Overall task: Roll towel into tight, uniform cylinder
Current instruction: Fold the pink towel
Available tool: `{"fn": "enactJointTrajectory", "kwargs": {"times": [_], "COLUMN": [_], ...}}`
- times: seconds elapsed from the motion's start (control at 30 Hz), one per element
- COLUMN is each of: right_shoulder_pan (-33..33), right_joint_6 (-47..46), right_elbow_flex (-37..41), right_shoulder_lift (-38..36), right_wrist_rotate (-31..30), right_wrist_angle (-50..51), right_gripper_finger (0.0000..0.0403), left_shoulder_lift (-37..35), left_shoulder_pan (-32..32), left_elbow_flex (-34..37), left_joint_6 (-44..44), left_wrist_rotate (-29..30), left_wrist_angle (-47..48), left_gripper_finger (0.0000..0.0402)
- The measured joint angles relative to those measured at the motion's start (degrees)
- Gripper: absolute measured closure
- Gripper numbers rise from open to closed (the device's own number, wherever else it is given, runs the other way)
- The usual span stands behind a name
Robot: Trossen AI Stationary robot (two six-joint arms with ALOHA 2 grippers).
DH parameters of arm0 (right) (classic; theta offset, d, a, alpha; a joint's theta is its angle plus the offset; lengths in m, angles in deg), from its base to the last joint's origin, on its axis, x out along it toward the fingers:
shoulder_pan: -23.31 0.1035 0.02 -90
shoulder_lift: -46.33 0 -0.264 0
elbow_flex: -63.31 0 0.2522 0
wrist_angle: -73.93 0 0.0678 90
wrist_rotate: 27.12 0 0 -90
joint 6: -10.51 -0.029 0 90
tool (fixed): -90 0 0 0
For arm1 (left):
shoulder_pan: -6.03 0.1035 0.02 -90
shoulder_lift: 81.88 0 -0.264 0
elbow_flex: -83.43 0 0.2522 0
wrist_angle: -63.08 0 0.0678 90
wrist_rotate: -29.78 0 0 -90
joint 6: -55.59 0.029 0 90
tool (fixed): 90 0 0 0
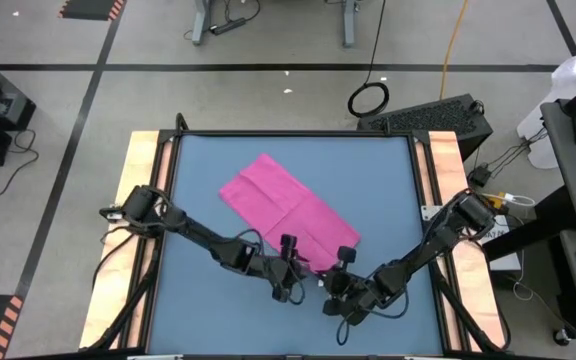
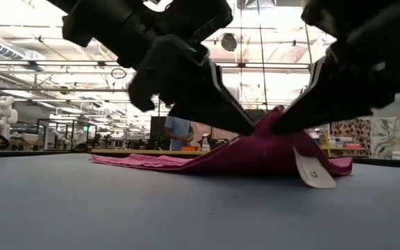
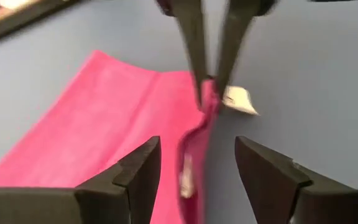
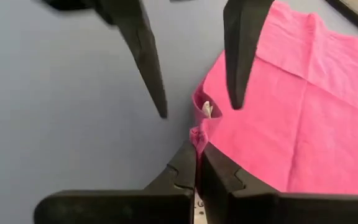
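Pink towel (image 1: pixel 286 208) (thin, creased), pinched corner

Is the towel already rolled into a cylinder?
No, the towel lies mostly flat on the table, only its near edge pinched up.

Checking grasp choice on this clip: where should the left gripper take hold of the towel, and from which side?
On the raised near edge of the towel, beside where the right gripper pinches it. The left gripper is open astride that upright ridge, so closing from above should catch it; elsewhere the cloth lies flat.
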Motion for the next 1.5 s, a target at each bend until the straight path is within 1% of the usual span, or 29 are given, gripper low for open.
{"fn": "enactJointTrajectory", "kwargs": {"times": [0.07, 0.27, 0.33, 0.4, 0.5, 0.57, 0.67, 0.7, 0.73, 0.8, 0.87, 1.03, 1.13, 1.23, 1.33, 1.5], "right_shoulder_pan": [0.0, -0.1, -0.2, -0.2, -0.2, -0.2, 0.0, 0.0, 0.1, 0.3, 0.6, 0.9, 0.9, 0.9, 0.9, 0.9], "right_joint_6": [-0.6, -2.8, -3.6, -4.1, -4.1, -4.2, -5.0, -5.1, -5.1, -5.1, -4.7, -4.5, -4.4, -4.1, -4.0, -5.0], "right_elbow_flex": [0.0, 0.0, 0.0, 0.0, 0.0, 0.0, 0.0, 0.0, 0.0, 0.0, 0.0, 0.0, 0.0, 0.0, 0.0, 0.0], "right_shoulder_lift": [-1.0, -1.5, -1.5, -1.5, -1.5, -1.5, -1.5, -1.5, -1.5, -1.5, -1.5, -1.5, -1.5, -1.5, -0.8, 0.1], "right_wrist_rotate": [0.1, 1.4, 1.4, 1.4, 1.4, 1.4, 1.4, 1.4, 1.4, 1.4, 1.4, 1.3, 1.2, 1.4, 2.7, 2.6], "right_wrist_angle": [0.7, 1.6, 1.9, 2.3, 2.5, 2.9, 4.2, 4.4, 4.6, 4.8, 4.8, 4.9, 5.3, 5.6, 5.9, 6.0], "right_gripper_finger": [0.0400, 0.0401, 0.0401, 0.0401, 0.0401, 0.0401, 0.0401, 0.0400, 0.0398, 0.0386, 0.0365, 0.0300, 0.0275, 0.0271, 0.0279, 0.0284], "left_shoulder_lift": [0.7, 2.9, 3.8, 4.9, 5.9, 5.9, 5.5, 5.4, 5.4, 5.3, 5.3, 5.3, 5.3, 5.3, 5.3, 5.3], "left_shoulder_pan": [-0.5, -0.6, -0.6, -0.5, -0.5, -0.4, -0.4, -0.4, -0.2, 0.0, 0.4, 2.4, 3.4, 4.0, 4.4, 5.0], "left_elbow_flex": [0.0, 0.0, 0.0, 0.0, 0.0, 0.0, 0.0, 0.0, 0.0, 0.0, 0.0, 0.0, 0.0, 0.0, 0.0, 0.0], "left_joint_6": [0.5, 1.8, 2.0, 2.6, 3.1, 3.1, 3.1, 3.1, 3.0, 2.4, 1.5, -2.1, -3.1, -3.1, -3.6, -5.9], "left_wrist_rotate": [2.1, 2.2, 2.2, 2.2, 3.0, 3.1, 3.0, 2.6, 2.2, 1.9, 1.2, -6.2, -9.0, -10.0, -10.4, -11.2], "left_wrist_angle": [-1.9, -4.5, -5.2, -5.8, -5.7, -6.1, -6.4, -6.4, -7.0, -7.1, -6.8, -6.6, -6.5, -6.4, -6.4, -6.4], "left_gripper_finger": [0.0191, 0.0192, 0.0198, 0.0213, 0.0254, 0.0293, 0.0364, 0.0382, 0.0389, 0.0387, 0.0385, 0.0395, 0.0395, 0.0395, 0.0395, 0.0395]}}
